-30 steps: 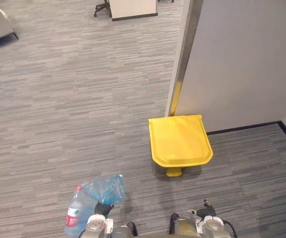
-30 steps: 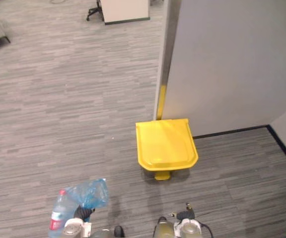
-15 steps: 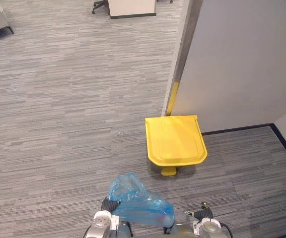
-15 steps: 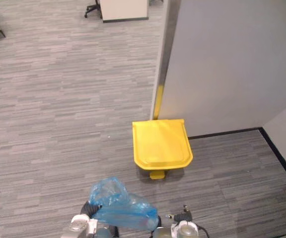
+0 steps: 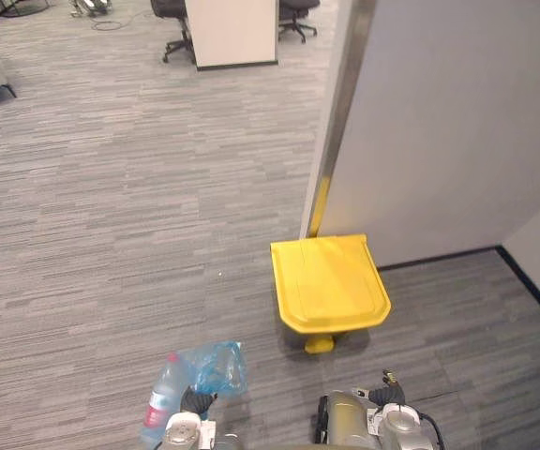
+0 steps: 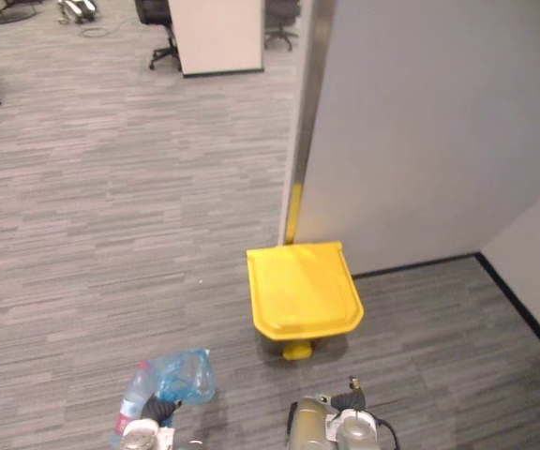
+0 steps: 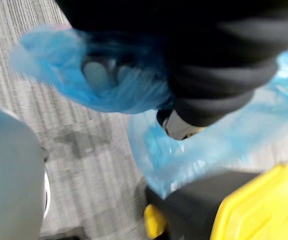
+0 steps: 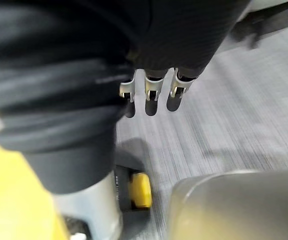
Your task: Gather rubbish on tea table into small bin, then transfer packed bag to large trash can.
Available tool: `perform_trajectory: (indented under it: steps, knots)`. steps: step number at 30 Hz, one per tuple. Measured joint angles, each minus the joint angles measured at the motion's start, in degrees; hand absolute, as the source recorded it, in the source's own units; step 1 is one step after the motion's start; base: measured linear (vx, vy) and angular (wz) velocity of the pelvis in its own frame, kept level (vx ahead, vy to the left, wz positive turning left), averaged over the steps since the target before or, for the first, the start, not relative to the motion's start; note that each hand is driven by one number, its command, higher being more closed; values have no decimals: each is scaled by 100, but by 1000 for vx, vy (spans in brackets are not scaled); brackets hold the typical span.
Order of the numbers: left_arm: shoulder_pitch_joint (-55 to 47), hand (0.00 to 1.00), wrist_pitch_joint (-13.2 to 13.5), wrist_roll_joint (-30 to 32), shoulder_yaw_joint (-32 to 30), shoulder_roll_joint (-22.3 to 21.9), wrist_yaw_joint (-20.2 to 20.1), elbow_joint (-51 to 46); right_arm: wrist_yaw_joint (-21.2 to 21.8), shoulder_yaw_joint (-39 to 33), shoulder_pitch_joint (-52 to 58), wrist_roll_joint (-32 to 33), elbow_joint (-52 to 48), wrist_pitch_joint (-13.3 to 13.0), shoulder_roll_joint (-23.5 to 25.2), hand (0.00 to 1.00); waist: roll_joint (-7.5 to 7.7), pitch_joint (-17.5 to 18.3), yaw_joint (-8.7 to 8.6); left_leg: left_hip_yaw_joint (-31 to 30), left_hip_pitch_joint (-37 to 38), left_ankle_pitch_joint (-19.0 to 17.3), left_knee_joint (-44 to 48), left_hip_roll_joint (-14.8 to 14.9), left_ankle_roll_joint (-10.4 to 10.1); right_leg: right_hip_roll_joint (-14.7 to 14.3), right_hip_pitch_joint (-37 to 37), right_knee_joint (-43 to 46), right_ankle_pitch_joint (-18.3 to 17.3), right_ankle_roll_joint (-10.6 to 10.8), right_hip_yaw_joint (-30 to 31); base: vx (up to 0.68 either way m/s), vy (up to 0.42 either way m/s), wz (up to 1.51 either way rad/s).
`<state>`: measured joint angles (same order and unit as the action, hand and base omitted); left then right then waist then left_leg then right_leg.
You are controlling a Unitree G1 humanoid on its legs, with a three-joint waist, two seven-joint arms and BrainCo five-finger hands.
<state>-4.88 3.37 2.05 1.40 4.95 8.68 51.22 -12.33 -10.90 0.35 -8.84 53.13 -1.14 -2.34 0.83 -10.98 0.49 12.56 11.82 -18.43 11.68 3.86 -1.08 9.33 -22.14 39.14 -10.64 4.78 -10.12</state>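
Observation:
A translucent blue rubbish bag [image 5: 206, 373] with a plastic bottle [image 5: 162, 406] inside hangs low at my left side, over the carpet. My left hand [image 5: 195, 401] is shut on the bag's gathered top; in the left wrist view the blue bag [image 7: 109, 80] wraps around the hand [image 7: 176, 125]. The large trash can [image 5: 331, 292] has a closed yellow lid and a yellow foot pedal [image 5: 318, 345]. It stands ahead and to the right of the bag, against a partition. My right hand [image 8: 151, 92] hangs relaxed and holds nothing, nearer to me than the pedal [image 8: 140, 190] and to its right.
A tall grey partition wall [image 5: 457, 122] with a metal edge post [image 5: 337, 103] rises right behind the can. A white desk panel [image 5: 231, 30] and office chairs [image 5: 172, 11] stand far back. Grey carpet [image 5: 111, 216] spreads to the left.
The bag swung from my left side to the middle and back to the left. The whole view has shifted, with the can now slightly lower and more of the far room showing.

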Motion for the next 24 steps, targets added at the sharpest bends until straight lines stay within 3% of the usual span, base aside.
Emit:
perform_trajectory:
  steps: [1, 2, 3, 4, 5, 6, 8, 10, 12, 15, 18, 20, 21, 24]
  knots:
    - [17, 100, 0, 0, 2, 0, -1, 2, 0, -12, -20, 0, 1, 0, -1, 0, -9, -17, -1, -8, 32, -31, -9, 40, -22, -53, -11, -367, 95, -36, -67, 374, -93, 27]
    - [141, 100, 0, 2, -6, 2, -2, 3, -3, -61, -33, -1, 8, 26, 6, 0, 36, -68, -3, -81, 104, -126, 29, 89, -129, -182, -17, -1817, 578, -29, -184, 326, -103, 24]
    - [197, 100, 0, 2, -16, -4, -2, 2, -2, -96, -36, -1, 9, 25, 6, 0, 61, -118, -14, -111, 151, -175, 50, 90, -152, -212, 29, -2159, 682, -5, -165, 530, -210, 30]
    - [356, 100, 3, 4, -43, -30, 4, 10, -1, -230, -56, -1, -2, 63, -4, 0, 132, -247, 4, -183, 261, -376, 166, 123, -253, -295, 238, -2732, 1014, -129, -92, 388, -163, 12]
    - [414, 100, 3, 7, -44, -38, 7, 27, -3, -263, -89, -3, -6, 81, -11, 0, 40, -310, 22, -243, 280, -438, 222, 190, -231, -356, 271, -2711, 1055, -131, -97, 479, -192, 3]
    - [525, 100, 13, 9, -24, -82, -10, 28, -6, -391, -189, 3, -12, 119, -25, 0, -107, -476, 64, -422, 202, -404, 485, 289, -156, -437, 271, -2411, 808, -24, -86, 270, -107, 9]
    - [629, 100, 18, 11, -25, -139, -10, 24, -4, -651, -134, 6, -89, 121, -4, 0, -54, -557, -3, -698, 312, -286, 767, 260, -174, -290, 122, -1431, 330, -99, -52, 318, -180, 35]
    - [640, 100, 27, 11, -22, -244, -15, -7, 5, -686, 69, -3, -89, 171, -51, 0, -76, -483, -17, -865, 367, -286, 1078, 452, -177, -120, 89, -546, -445, -147, -322, 373, -208, 60]
    - [656, 100, 27, 9, -24, -285, -18, -7, 4, -677, 53, -5, -86, 188, -77, 0, -113, -394, -14, -873, 147, -255, 1188, 584, -231, -152, -10, -544, -492, -181, -498, 266, -130, 27]
    - [761, 100, 18, 10, -22, -333, -57, -3, 7, -524, -125, -7, -81, 206, -108, 0, -123, -370, -10, -856, -88, -121, 915, 780, -472, -246, -202, -657, -439, -298, -678, 178, -102, 17]
    - [823, 100, 22, 9, -6, -243, -134, -11, 12, -108, -290, -11, -77, 184, -174, 0, -94, -362, 9, -851, -90, -124, 811, 758, -489, -239, -206, -773, -331, -456, -674, 14, -16, 4]
    - [798, 100, 23, 10, 49, -84, -142, -44, 37, 272, -398, -23, -75, 162, -161, 0, -38, -318, 12, -857, -161, -126, 728, 724, -491, -240, -254, -907, -186, -422, -632, -109, 13, 6]
    - [762, 100, 28, 10, 70, 53, -142, -175, 64, 578, -499, -32, -76, 159, -149, 0, 46, -243, 12, -873, -375, -155, 727, 696, -541, -231, -431, -999, -62, -330, -578, -139, 6, 9]
    - [787, 100, 52, 17, 66, 227, -140, -300, 115, 1200, -891, -294, -127, 163, -262, 0, 94, -231, 96, -1070, -785, -304, 618, 701, -721, -227, -770, -1175, 213, -306, -633, -199, -40, 16]
